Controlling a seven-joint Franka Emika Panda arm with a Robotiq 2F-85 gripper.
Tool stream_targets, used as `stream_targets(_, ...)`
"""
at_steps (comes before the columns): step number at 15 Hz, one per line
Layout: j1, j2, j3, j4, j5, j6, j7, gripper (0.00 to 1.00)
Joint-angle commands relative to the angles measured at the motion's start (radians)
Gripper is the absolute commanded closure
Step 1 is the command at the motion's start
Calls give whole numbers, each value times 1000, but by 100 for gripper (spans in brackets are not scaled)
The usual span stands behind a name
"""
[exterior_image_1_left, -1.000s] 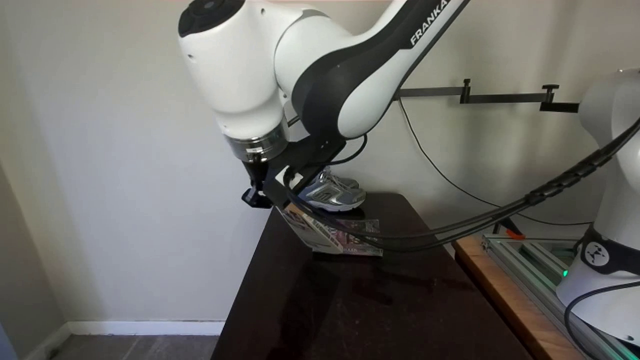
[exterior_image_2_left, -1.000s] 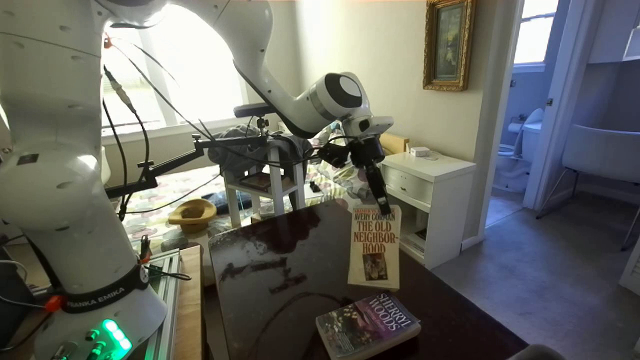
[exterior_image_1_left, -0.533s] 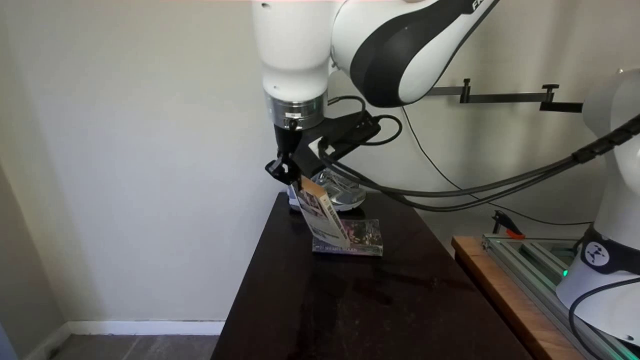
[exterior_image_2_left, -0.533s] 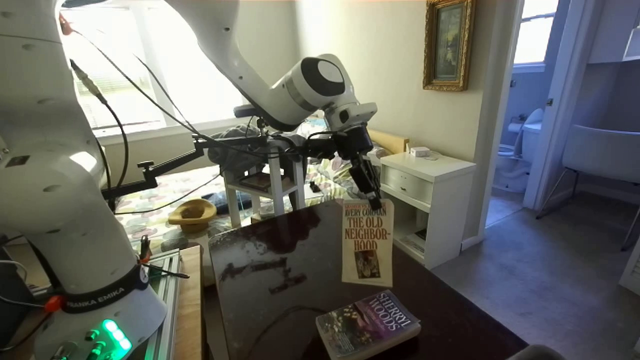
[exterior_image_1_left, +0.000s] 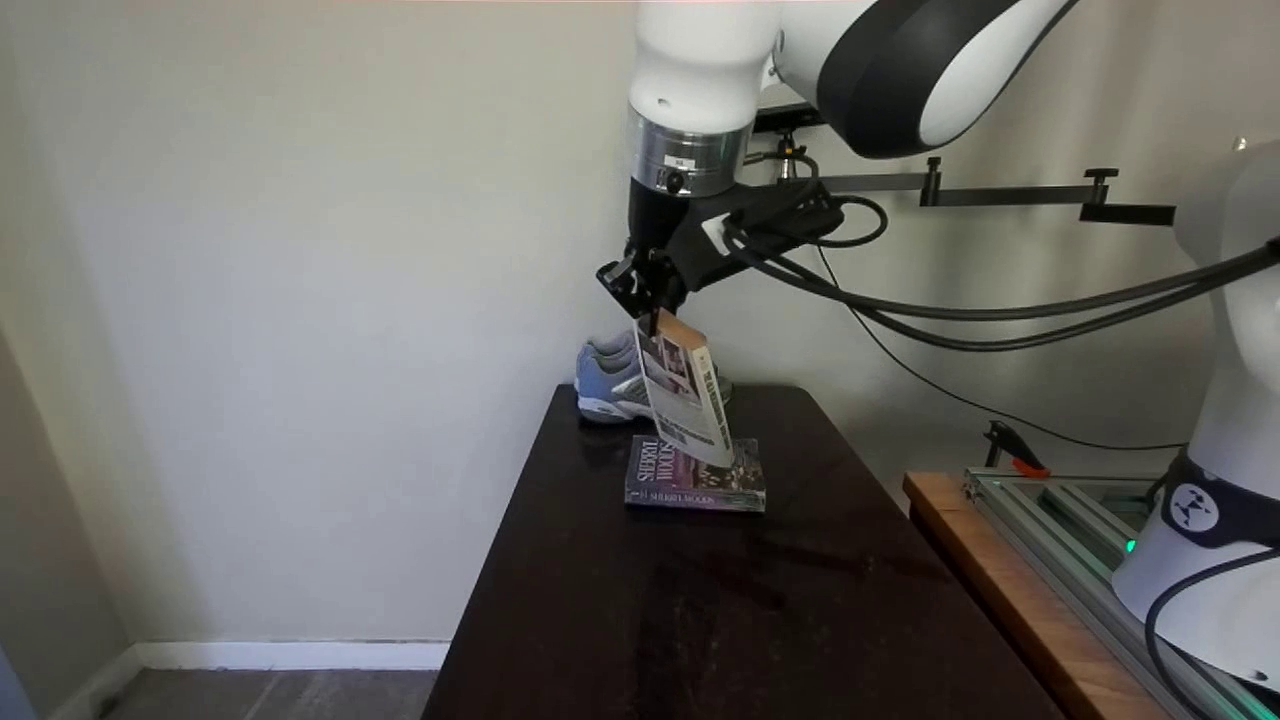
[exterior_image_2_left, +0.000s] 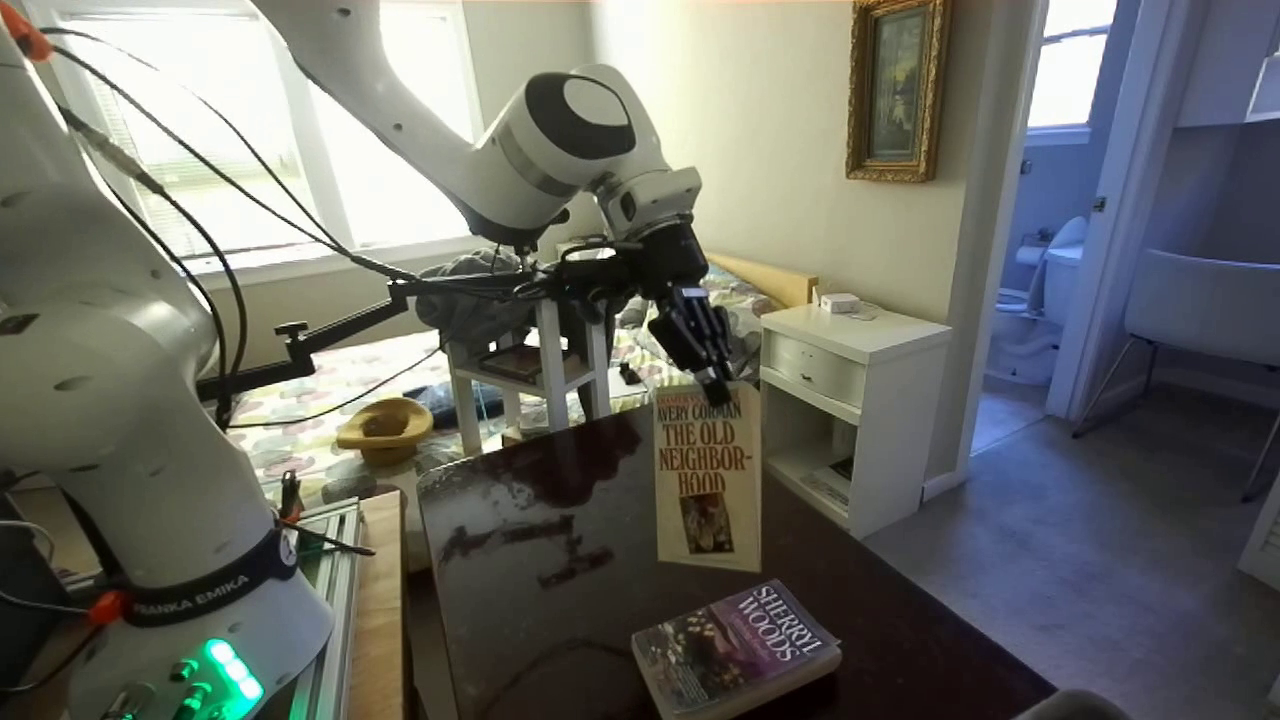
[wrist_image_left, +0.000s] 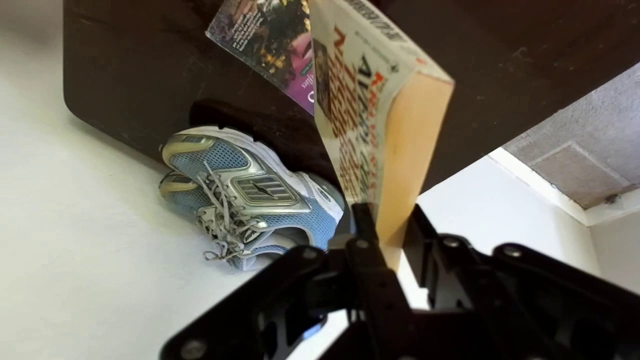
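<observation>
In an exterior view, jaws are clamped on the upper end of the Old Neighborhood paperback (exterior_image_1_left: 685, 400), tilted near the Sherryl Woods paperback (exterior_image_1_left: 692, 484); lower end overlaps it here, contact can't be told. The Sherryl Woods paperback lies flat on the dark tabletop (exterior_image_1_left: 820, 620), blue-and-silver sneakers (exterior_image_1_left: 606, 385) behind it.

In an exterior view, the Old Neighborhood paperback shows its front cover, just beyond the Sherryl Woods paperback; white nightstand (exterior_image_2_left: 890, 420) and gilt-framed painting (exterior_image_2_left: 897, 90) farther beyond it.

In the wrist view, jaws pinch the Old Neighborhood paperback's thickness, one on each cover; Sherryl Woods paperback partly hidden behind, sneakers near it.
</observation>
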Motion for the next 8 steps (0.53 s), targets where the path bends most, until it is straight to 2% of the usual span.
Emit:
stream_targets(1,-54,-101,28,-107,-1,42,44,95)
stream_targets(8,-141,-181,16,-222,20,115,169,95)
